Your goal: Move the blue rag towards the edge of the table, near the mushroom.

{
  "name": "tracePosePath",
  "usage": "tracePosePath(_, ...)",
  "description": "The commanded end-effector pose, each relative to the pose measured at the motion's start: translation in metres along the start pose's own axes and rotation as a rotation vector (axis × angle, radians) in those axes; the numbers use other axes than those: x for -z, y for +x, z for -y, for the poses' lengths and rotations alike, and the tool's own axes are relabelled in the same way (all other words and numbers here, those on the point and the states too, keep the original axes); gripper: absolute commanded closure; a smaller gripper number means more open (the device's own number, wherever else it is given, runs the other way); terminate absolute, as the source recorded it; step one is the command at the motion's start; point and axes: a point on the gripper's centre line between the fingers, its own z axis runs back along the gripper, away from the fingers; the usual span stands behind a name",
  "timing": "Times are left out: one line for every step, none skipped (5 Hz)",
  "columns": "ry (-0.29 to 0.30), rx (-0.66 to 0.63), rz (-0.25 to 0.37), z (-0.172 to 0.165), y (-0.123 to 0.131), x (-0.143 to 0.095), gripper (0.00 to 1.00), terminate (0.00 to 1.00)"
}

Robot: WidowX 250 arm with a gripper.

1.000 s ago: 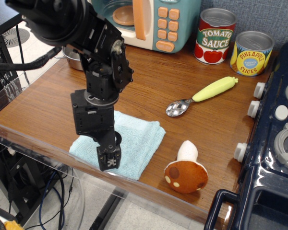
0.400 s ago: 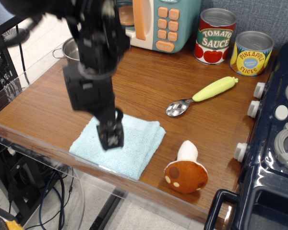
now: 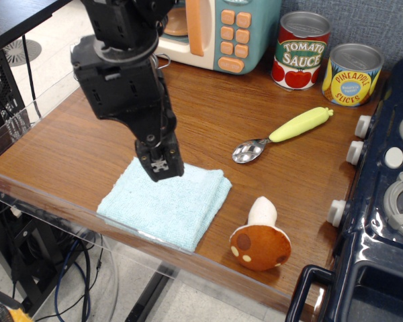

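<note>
The blue rag [image 3: 181, 204] lies folded and flat on the table [image 3: 60, 147], its front edge at the clear acrylic rim. The mushroom [image 3: 260, 240] lies on its side just right of the rag, cap towards the table's front edge. My gripper [image 3: 160, 164] hangs above the rag's front left part, pointing down, with nothing visibly held. Its fingers overlap from this angle, so the gap between them does not show. The black arm covers the table's back left corner.
A spoon with a yellow-green handle [image 3: 282, 134] lies behind the mushroom. A tomato sauce can [image 3: 301, 50], a pineapple can [image 3: 351, 75] and a toy microwave [image 3: 221, 30] stand at the back. A dark blue toy stove [image 3: 389, 201] borders the right side.
My gripper has risen from the rag's front left edge, almost straight up. The rag and the mushroom have stayed where they were.
</note>
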Motion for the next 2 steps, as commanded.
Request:
tracePosePath(-0.018,-0.001,-0.011,0.0009,0.0081,-0.0083,0.0,0.0)
tracePosePath(-0.018,-0.001,-0.011,0.0009,0.0081,-0.0083,0.0,1.0)
